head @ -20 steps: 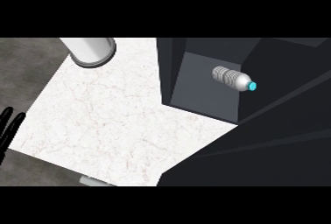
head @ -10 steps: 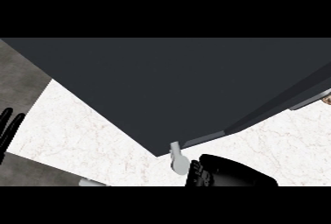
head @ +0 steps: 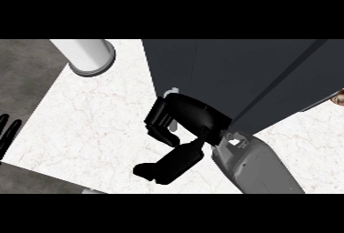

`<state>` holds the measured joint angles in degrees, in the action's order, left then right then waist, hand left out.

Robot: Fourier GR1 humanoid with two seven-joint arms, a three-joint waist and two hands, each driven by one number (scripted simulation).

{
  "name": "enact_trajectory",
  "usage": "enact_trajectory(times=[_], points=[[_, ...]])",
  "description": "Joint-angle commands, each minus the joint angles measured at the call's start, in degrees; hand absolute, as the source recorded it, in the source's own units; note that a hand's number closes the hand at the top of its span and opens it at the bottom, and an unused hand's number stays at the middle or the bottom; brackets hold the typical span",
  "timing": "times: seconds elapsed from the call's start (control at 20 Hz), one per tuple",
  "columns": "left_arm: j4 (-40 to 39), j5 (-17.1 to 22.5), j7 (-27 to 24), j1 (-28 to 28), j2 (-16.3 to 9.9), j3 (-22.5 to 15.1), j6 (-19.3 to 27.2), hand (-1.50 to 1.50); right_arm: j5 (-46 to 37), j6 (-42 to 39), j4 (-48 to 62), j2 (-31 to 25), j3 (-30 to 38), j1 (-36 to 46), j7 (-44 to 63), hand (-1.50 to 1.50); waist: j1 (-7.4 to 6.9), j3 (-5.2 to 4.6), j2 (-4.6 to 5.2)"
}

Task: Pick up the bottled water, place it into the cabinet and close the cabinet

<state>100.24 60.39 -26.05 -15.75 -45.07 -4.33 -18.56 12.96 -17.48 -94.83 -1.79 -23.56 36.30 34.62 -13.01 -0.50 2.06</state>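
The dark cabinet [head: 228, 77] fills the upper right of the head view, its door [head: 201, 73] swung across the front. The bottled water is hidden from sight. My right hand [head: 180, 122] lies against the door's lower left edge, at the small pale handle [head: 172, 93]. Its fingers are curled around the handle, and the thumb [head: 168, 164] sticks out down and to the left over the counter. My left hand [head: 7, 133] rests open at the far left edge, fingers up.
A white cylinder [head: 87, 55] stands at the back left on the white marble counter [head: 94, 123]. A small brown object [head: 338, 98] peeks out at the right edge beyond the cabinet. Dark grey floor borders the counter on the left.
One second ago the cabinet stood open with the bottle lying inside. The door has since swung across and hides it, and my right hand has come up against the door.
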Motion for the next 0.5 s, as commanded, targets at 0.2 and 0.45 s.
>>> enact_trajectory(times=[0.2, 0.45], points=[[-1.7, 0.1, -0.6, -0.9, 0.1, 1.3, -1.0, -1.5, -3.0, 14.1, 19.8, 1.8, 7.2, 19.1, -4.1, 1.5, 1.48, 0.19, 0.07], [-1.8, -0.2, -1.8, -2.0, 0.6, 2.0, -2.5, -1.5, -3.5, 21.7, 29.9, 1.8, 9.2, 24.6, -9.9, 1.5, 2.09, 0.26, 0.07]])
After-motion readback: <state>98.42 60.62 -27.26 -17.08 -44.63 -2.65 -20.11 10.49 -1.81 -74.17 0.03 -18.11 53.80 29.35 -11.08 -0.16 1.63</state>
